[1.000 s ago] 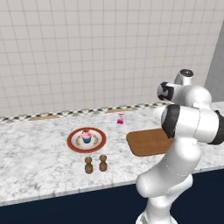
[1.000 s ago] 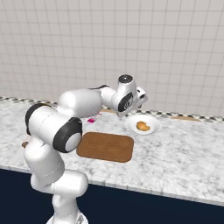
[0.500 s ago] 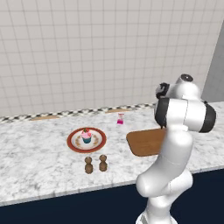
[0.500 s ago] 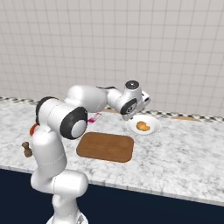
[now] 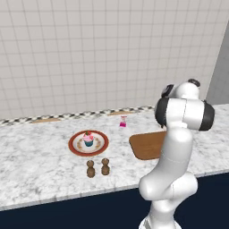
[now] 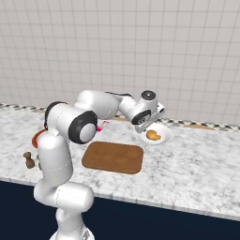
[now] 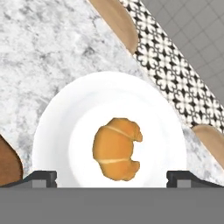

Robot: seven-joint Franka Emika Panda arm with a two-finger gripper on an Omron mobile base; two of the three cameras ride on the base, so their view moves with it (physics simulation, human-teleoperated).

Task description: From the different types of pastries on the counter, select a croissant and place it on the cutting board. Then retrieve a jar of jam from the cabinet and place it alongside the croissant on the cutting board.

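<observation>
Left to right: your cutting board (image 6: 113, 157) lies bare on the worktop (image 6: 197, 173); your claw (image 6: 151, 123), jaws wide open, has swung over the white plate (image 6: 165, 132), now centred above the croissant (image 7: 116, 148), ready to descend.

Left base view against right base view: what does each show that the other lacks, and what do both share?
Left base alone: the pink-frosted cupcake. Right base alone: the croissant on a white plate, with the open gripper above it. Both: the red-rimmed plate, the brown shakers, the cutting board, bare, the marbled counter, the small pink bottle.
</observation>
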